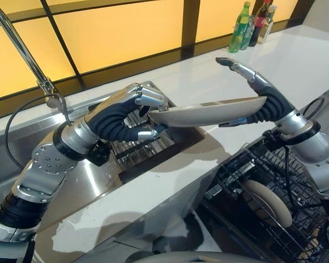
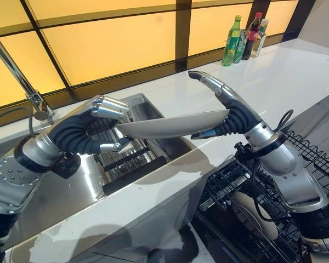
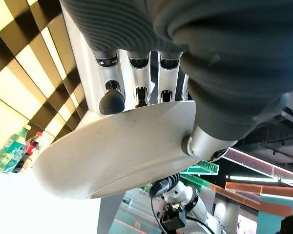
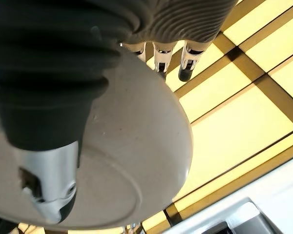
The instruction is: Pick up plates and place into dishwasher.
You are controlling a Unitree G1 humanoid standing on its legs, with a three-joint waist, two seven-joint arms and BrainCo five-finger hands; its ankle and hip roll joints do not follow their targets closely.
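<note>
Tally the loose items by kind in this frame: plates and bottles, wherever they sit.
Plates: 2, one held between left hand and right hand, one in the dishwasher rack.
Bottles: 4 on the counter.
Total: 6.

A kitchen: steel sink [image 1: 104,181], tap [image 1: 22,52], white counter [image 1: 296,60], dishwasher rack [image 1: 274,192].

Faucet [image 1: 22,52]: spout cut off at upper left edge | bottles [image 1: 252,24]: tops clipped at upper edge | dishwasher rack [image 2: 252,219]: lower right, half hidden by right arm | racked plate [image 1: 268,203]: partly hidden.
</note>
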